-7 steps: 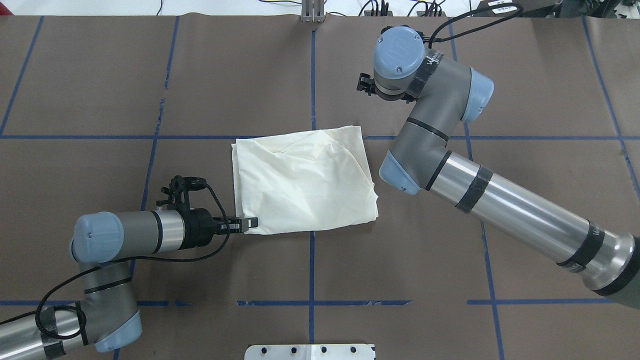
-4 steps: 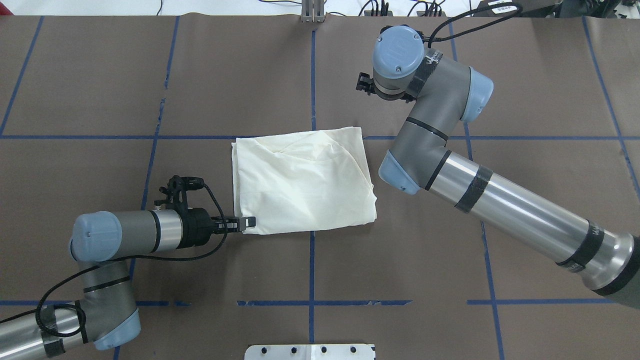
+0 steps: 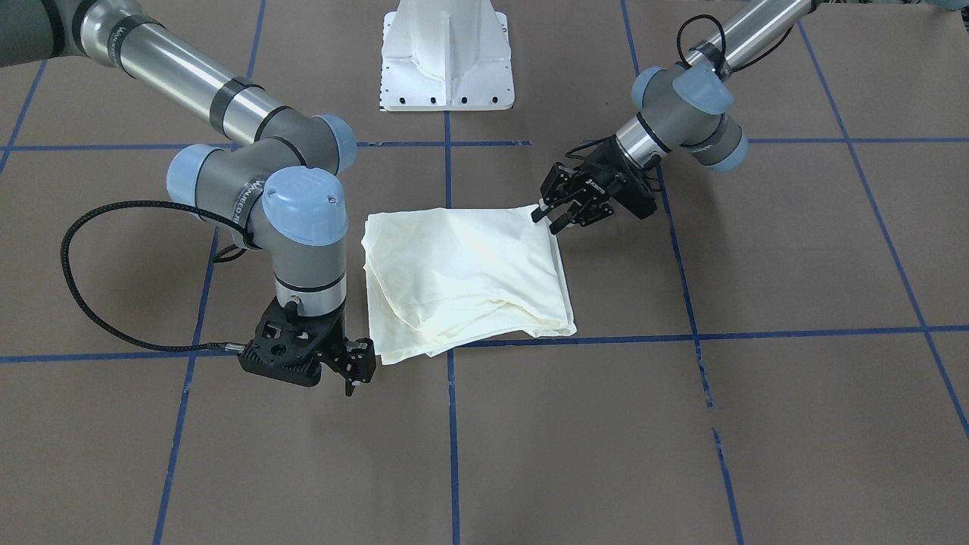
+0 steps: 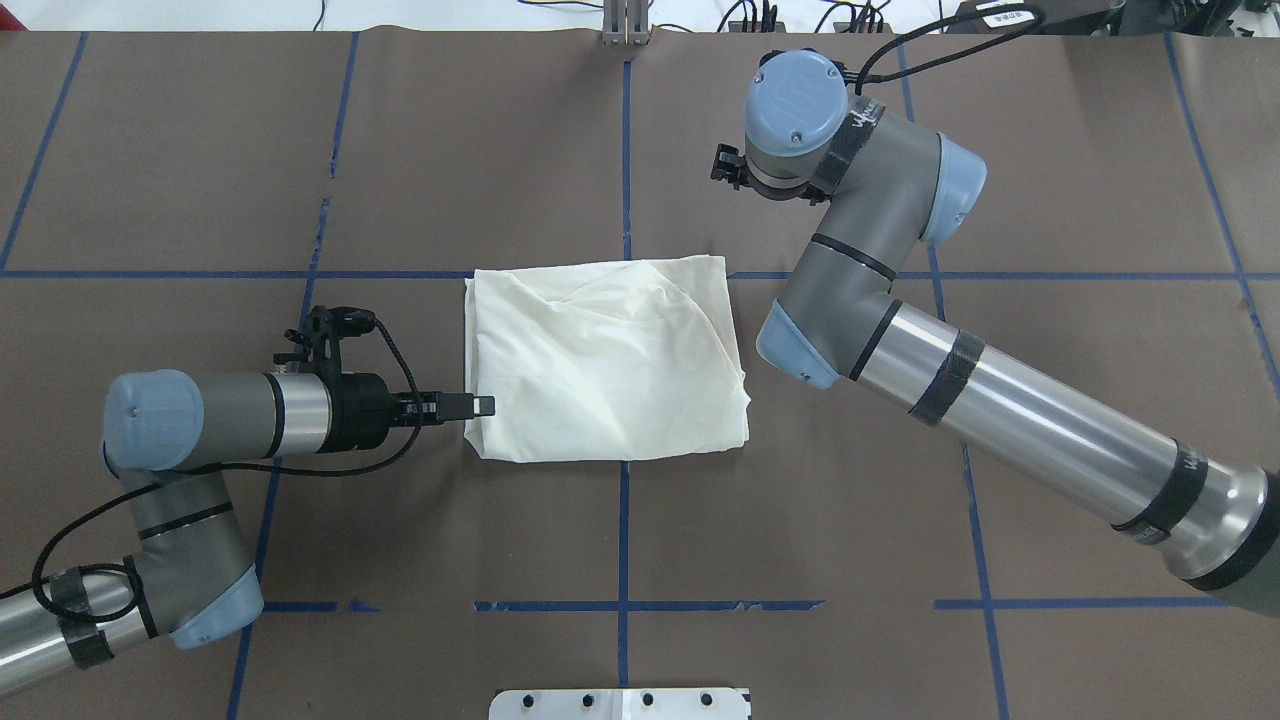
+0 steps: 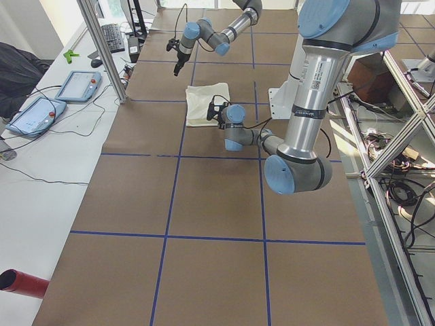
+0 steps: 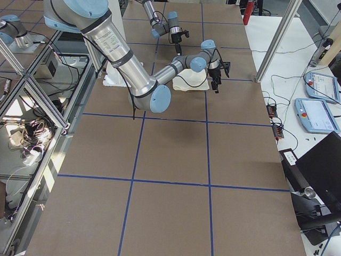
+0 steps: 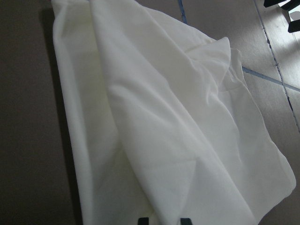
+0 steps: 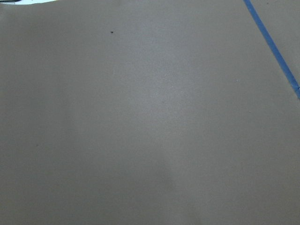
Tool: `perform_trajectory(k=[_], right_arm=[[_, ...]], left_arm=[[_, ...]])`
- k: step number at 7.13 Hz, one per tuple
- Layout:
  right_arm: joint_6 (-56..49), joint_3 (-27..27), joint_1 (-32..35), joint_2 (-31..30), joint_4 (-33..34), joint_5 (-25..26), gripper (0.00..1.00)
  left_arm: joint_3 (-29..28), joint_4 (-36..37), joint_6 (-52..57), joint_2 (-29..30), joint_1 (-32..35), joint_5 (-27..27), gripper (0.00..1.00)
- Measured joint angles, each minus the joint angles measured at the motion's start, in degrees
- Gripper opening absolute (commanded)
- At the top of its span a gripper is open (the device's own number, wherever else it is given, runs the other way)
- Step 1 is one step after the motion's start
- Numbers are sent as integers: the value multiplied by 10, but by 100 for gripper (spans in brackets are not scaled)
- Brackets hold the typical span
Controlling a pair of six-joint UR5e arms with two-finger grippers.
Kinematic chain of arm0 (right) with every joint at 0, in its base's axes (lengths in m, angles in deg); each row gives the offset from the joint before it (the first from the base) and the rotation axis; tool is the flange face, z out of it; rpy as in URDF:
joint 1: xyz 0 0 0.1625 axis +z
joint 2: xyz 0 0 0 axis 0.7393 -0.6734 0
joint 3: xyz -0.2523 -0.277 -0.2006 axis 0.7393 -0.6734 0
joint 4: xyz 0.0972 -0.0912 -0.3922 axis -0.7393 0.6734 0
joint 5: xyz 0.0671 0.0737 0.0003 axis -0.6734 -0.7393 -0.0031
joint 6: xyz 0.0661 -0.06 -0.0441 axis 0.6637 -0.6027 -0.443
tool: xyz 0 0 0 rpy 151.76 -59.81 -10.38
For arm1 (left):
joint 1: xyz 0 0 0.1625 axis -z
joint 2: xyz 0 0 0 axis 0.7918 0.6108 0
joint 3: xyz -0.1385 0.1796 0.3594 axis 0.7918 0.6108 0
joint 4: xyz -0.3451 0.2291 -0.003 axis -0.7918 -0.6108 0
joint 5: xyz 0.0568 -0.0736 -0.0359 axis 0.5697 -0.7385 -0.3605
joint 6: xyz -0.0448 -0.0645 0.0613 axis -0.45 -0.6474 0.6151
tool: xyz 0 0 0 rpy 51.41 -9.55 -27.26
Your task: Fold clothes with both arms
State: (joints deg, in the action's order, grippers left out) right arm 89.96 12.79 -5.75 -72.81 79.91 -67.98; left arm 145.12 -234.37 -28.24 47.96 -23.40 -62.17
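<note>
The clothes are one cream shirt (image 4: 605,365), folded into a rough rectangle with its plain side up, lying flat mid-table (image 3: 462,272). My left gripper (image 4: 485,405) lies low and tilted at the shirt's left edge, close to the near-left corner (image 3: 546,219). It is open. In the left wrist view its fingertips (image 7: 143,221) stand apart at the bottom edge, with the shirt (image 7: 164,117) spread beyond them. My right gripper (image 3: 356,375) points straight down over bare table just off the shirt's far-right corner, open and holding nothing. The right wrist view shows only table.
The brown table cover (image 3: 681,424) carries a grid of blue tape lines. The white pedestal base (image 3: 447,68) stands at the robot's side of the table. A side table with tablets and cables runs along the table's far side.
My left gripper has drawn back a little and slid along the shirt's left edge, away from the robot. The shirt's near-left corner shifted slightly. The right arm has barely moved.
</note>
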Motion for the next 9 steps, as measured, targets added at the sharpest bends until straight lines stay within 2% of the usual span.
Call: perform_trajectory(k=[4, 9], right_arm=[[-1, -1, 0, -9, -32, 1, 100], [-2, -1, 0, -10, -34, 0, 100]], left_arm=[[30, 6, -100, 27, 6, -12, 66], [-3, 7, -122, 32, -37, 21, 66]])
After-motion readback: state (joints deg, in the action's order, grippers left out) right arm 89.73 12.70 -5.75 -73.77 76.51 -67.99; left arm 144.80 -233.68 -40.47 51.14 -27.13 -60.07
